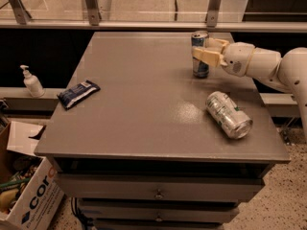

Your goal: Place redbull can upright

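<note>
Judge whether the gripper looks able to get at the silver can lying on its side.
Probably yes: the gripper sits at the upright redbull can, and the silver can lies close by on the table, nearer the camera, nothing between them.

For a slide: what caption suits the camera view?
Gripper holds the upright redbull can near the table's far edge; silver can lies nearby.

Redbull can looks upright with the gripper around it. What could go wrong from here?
The gripper surrounds the slim redbull can above its middle; a sideways retreat could tip it. The silver can lies on its side close to the arm; a low pull-back might roll it off the table.
</note>
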`<move>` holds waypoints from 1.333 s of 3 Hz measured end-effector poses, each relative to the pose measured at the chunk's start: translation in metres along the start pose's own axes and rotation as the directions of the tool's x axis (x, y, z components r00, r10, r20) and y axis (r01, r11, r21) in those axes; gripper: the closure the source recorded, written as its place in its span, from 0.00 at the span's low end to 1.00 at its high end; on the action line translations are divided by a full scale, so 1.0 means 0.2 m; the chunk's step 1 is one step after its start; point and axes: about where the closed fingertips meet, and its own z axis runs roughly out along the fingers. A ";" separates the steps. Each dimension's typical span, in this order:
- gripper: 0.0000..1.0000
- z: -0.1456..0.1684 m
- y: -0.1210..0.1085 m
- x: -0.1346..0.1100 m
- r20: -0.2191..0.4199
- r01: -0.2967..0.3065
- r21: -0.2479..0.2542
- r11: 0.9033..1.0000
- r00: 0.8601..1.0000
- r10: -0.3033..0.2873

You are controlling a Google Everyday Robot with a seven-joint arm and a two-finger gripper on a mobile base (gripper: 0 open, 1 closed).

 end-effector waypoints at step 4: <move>0.13 -0.04 0.01 -0.01 0.014 -0.011 -0.031 0.999 1.000 0.012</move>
